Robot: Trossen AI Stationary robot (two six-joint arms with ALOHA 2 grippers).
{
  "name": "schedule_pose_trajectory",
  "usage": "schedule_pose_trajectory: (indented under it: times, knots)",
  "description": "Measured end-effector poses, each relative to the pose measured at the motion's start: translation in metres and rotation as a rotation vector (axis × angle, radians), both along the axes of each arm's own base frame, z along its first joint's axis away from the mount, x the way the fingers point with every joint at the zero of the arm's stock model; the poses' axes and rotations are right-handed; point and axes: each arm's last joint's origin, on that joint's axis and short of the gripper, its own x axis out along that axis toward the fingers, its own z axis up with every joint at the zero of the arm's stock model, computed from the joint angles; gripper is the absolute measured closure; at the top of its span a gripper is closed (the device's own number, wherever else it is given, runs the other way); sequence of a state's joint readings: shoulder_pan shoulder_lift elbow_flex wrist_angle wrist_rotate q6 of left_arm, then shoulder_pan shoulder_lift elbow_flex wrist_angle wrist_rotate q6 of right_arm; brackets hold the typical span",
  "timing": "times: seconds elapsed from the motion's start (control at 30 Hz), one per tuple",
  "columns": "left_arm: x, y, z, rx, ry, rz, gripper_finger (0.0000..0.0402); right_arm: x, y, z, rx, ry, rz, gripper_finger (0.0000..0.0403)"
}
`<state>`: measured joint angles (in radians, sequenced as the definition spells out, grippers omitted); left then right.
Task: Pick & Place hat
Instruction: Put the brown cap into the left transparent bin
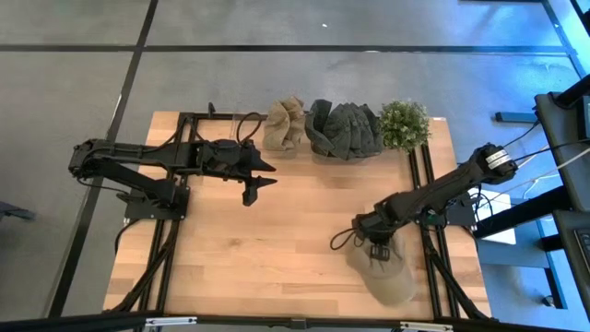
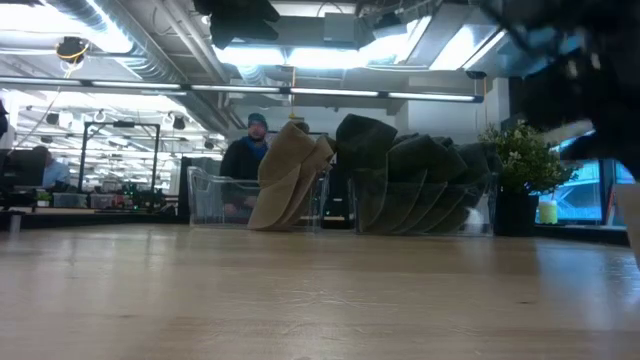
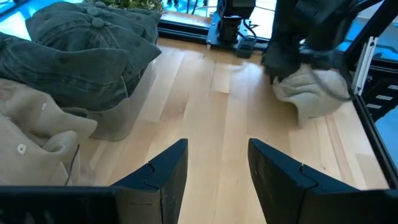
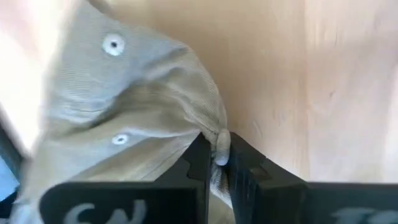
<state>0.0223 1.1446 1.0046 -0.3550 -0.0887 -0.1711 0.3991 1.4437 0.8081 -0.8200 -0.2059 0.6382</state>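
A tan cap (image 1: 389,274) lies near the table's right near corner, and my right gripper (image 1: 373,245) is shut on it. The left wrist view shows the same cap (image 3: 311,96) under the right arm. My left gripper (image 1: 263,175) hovers open over the table's left-middle, close to the far side, and touches nothing. A stack of tan caps (image 1: 284,126) and a stack of dark green caps (image 1: 346,129) stand in clear bins at the far edge. My right gripper pinches a bunched fold of the tan cap's cloth (image 4: 219,144) between its two fingers (image 4: 200,163), coming from above and slanting down. The cap's crown with its eyelets (image 4: 112,45) spreads out beyond the fingers. Whether the cap is lifted clear of the table, I cannot tell.
A potted plant (image 1: 404,123) stands at the far right corner beside the dark caps. Metal rails (image 1: 426,175) run along both sides of the table. Bare wood (image 1: 277,249) stretches across the middle and near left. A person (image 2: 248,150) stands in the room behind the bins.
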Motion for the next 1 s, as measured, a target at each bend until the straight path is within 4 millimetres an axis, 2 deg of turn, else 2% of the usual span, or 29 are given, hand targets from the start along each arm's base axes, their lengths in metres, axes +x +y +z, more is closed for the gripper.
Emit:
schedule_pose_trajectory:
  times: [0.2, 0.3, 0.4, 0.5, 0.6, 0.67, 0.77, 0.83, 1.0]
  knots:
    - [-0.002, 0.0, 0.002, -0.012, -0.011, 0.02, 0.0236, 0.026, -0.005, 0.071, -0.1, -0.094, 0.001, 0.0369]
    - [-0.013, 0.0, 0.014, 0.019, -0.068, 0.083, 0.0237, 0.037, -0.015, 0.114, -0.159, -0.187, -0.054, 0.0369]
    - [-0.025, -0.003, 0.03, 0.046, -0.176, 0.146, 0.0238, 0.048, -0.027, 0.157, -0.222, -0.338, -0.115, 0.0369]
    - [-0.033, -0.01, 0.042, 0.032, -0.27, 0.128, 0.0236, 0.054, -0.04, 0.198, -0.296, -0.512, -0.144, 0.0369]
    - [-0.032, -0.015, 0.042, 0.031, -0.309, 0.134, 0.0235, 0.055, -0.051, 0.23, -0.348, -0.643, -0.141, 0.0369]
    - [-0.03, -0.015, 0.034, 0.043, -0.314, 0.169, 0.0235, 0.055, -0.055, 0.245, -0.364, -0.699, -0.118, 0.0369]
    - [-0.029, -0.011, 0.031, 0.053, -0.329, 0.204, 0.0233, 0.061, -0.058, 0.258, -0.388, -0.738, -0.073, 0.0369]
    - [-0.028, -0.008, 0.034, 0.023, -0.364, 0.192, 0.0229, 0.07, -0.059, 0.26, -0.392, -0.746, -0.036, 0.0369]
    - [-0.025, -0.009, 0.037, -0.06, -0.408, 0.035, 0.022, 0.102, -0.059, 0.259, -0.394, -0.743, 0.019, 0.0369]
